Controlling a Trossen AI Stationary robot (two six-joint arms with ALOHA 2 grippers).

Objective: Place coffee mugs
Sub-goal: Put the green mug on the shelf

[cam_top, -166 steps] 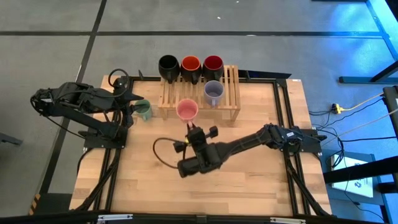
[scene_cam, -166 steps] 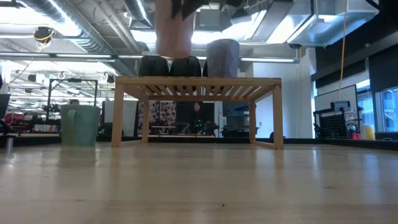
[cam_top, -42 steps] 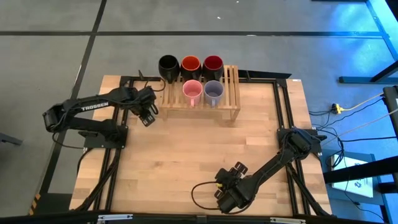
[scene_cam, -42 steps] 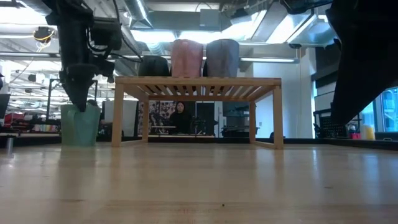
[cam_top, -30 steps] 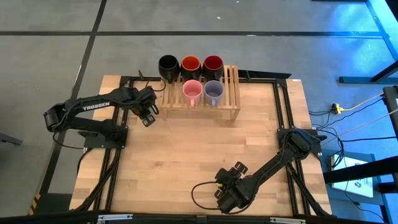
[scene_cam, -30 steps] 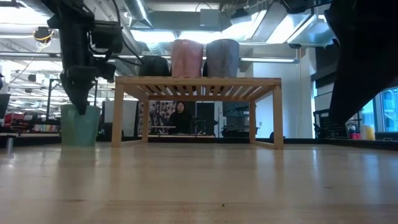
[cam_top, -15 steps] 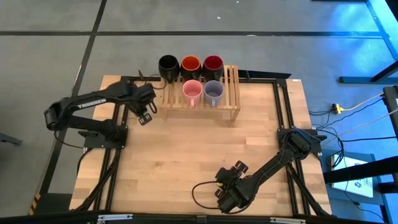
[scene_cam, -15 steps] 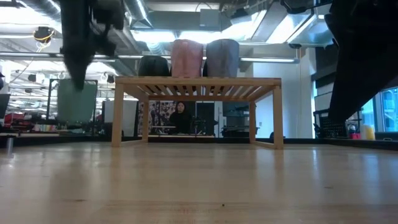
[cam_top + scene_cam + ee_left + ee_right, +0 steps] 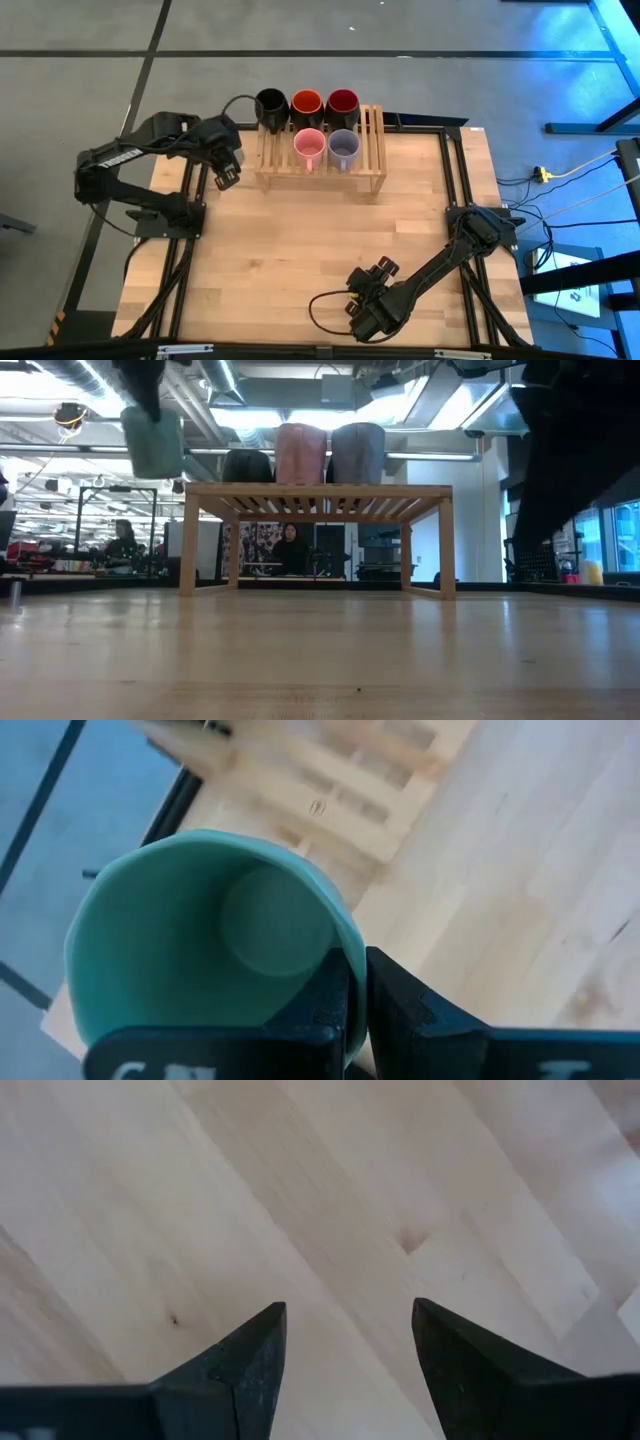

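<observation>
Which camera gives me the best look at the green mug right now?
The left wrist view: the green mug fills it, the left gripper pinching its rim. The low view shows it lifted beside the rack. In the high view the gripper hides it; the right wrist view misses it.

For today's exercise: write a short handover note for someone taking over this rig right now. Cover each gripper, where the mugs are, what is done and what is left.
Left gripper: shut on the wall of the green mug, held in the air left of the wooden rack, about level with its top.
Right gripper: open, empty, parked low over the table's near edge.
On the rack: black mug, orange-red mug and dark red mug in the back row; pink mug and lavender-grey mug in front.
Done: five mugs placed.
Left: set the green mug down, probably on the free front-left spot, then release.
</observation>
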